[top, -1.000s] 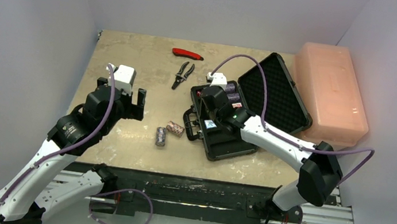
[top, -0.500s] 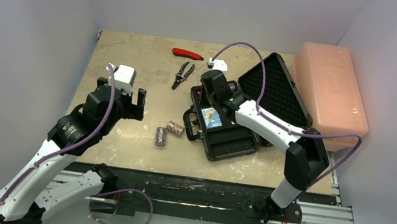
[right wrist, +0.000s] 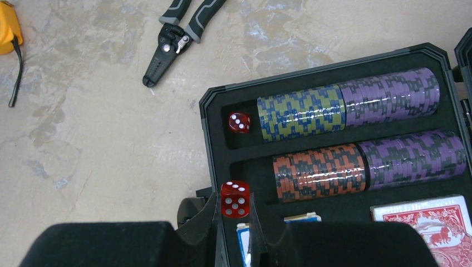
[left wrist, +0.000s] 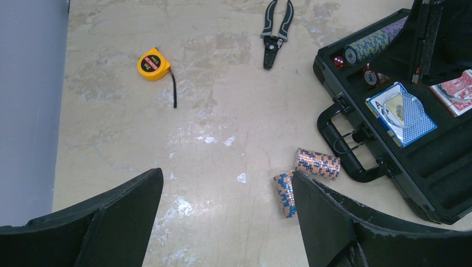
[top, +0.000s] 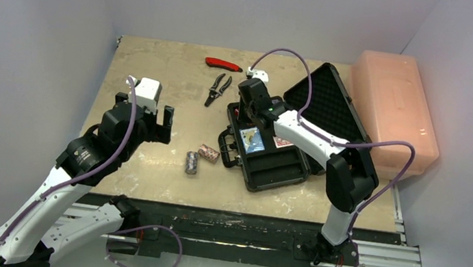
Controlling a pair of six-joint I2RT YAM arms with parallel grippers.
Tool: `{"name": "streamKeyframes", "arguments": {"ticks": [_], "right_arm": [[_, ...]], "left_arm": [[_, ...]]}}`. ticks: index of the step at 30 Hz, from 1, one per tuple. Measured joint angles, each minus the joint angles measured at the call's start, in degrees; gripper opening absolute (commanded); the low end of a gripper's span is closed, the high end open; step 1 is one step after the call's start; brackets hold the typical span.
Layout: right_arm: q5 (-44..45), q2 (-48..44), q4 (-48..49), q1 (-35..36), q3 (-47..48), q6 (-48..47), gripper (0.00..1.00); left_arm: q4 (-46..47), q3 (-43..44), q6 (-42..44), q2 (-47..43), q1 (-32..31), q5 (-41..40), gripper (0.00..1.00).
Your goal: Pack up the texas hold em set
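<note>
Right end effector is clamped on a small red die, holding it over the far-left corner of the open black briefcase. A second red die lies in the foam slot at the left end of the back row, a small gap away from an olive-and-blue chip stack; a purple chip stack continues that row. The next row holds an orange chip stack and another purple stack. A red card deck and a blue card deck sit in the compartments nearer the handle.

Left end effector hangs above the table with its fingers wide apart, gripping nothing. Two loose chip stacks lie on their sides near the briefcase handle. Wire strippers and a yellow tape measure lie further back.
</note>
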Motion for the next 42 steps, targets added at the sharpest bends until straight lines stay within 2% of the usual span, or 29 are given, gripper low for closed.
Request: {"name": "streamKeyframes", "arguments": {"ticks": [20, 42], "right_arm": [[-1.5, 4.6, -0.4, -2.2, 1.5, -0.2, 0.02], [-4.3, 5.4, 0.1, -2.7, 2.3, -0.2, 0.24]], "left_arm": [[0.0, 0.0, 0.0, 0.0, 0.0, 0.0, 0.86], [0.0, 0.0, 0.0, 0.0, 0.0, 0.0, 0.86]]}}
